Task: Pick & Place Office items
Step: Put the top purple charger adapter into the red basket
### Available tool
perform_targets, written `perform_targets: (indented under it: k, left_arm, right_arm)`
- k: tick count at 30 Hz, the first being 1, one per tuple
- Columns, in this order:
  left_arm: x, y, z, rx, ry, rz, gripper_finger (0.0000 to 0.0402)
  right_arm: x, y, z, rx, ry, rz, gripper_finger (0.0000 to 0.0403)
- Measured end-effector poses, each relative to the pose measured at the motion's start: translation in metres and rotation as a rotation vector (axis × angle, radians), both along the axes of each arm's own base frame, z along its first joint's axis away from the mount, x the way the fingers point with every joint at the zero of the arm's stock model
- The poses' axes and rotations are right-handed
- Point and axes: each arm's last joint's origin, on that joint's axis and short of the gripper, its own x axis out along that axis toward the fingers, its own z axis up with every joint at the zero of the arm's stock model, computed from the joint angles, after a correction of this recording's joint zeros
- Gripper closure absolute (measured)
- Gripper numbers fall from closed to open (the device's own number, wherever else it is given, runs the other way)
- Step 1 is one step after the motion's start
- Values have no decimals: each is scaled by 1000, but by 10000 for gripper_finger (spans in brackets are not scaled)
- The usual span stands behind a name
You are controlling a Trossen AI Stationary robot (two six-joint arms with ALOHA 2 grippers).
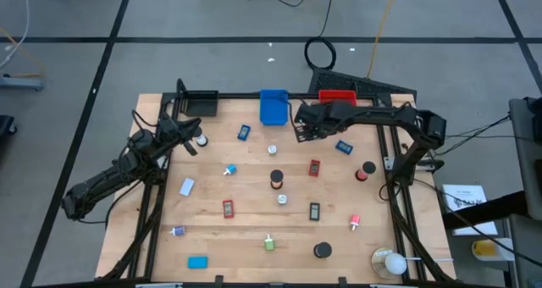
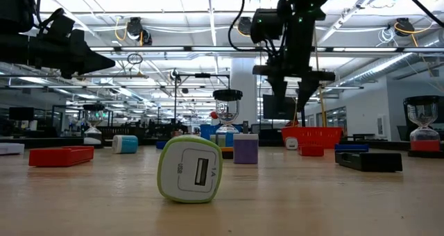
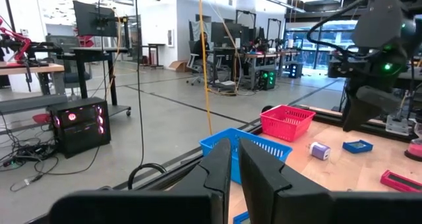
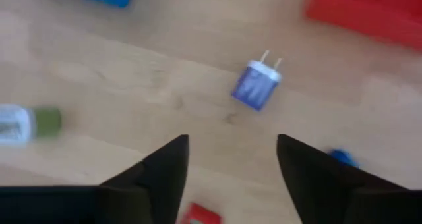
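Many small office items (image 1: 277, 180) lay scattered over the wooden desk (image 1: 254, 237). Right pincer (image 4: 231, 159) hung wide and empty above a blue plug (image 4: 256, 85), near the red bin (image 1: 337, 95). Left pincer (image 3: 234, 159) was narrow, holding nothing.

The counter (image 1: 254, 220) is pale wood in plank-like strips, framed in black. At its far edge sit a bright blue bin (image 1: 273, 106) and a red bin (image 1: 337, 95). Both arms are black. Scattered pieces are red, blue, black, white and pink. A charger (image 2: 190, 170) near the low camera is white with a lime-green rim. A plug block (image 4: 256, 87) is purplish blue with silver prongs.
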Motion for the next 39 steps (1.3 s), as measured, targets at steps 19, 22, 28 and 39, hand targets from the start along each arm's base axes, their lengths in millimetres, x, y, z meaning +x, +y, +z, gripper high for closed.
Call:
perform_targets:
  k: [19,22,28,39]
  left_arm:
    - [0,0,0,0,0,0,364]
    - [0,0,0,0,0,0,364]
    - [0,0,0,0,1,0,364]
    - [0,0,0,0,0,1,364]
  right_arm:
    - [-20,-8,-70,-144,-109,-153,172]
    - [-17,-10,-70,-160,-148,-137,188]
    - [-20,-10,-76,-142,-153,-121,209]
    - [-23,-10,-80,-146,-142,-105,219]
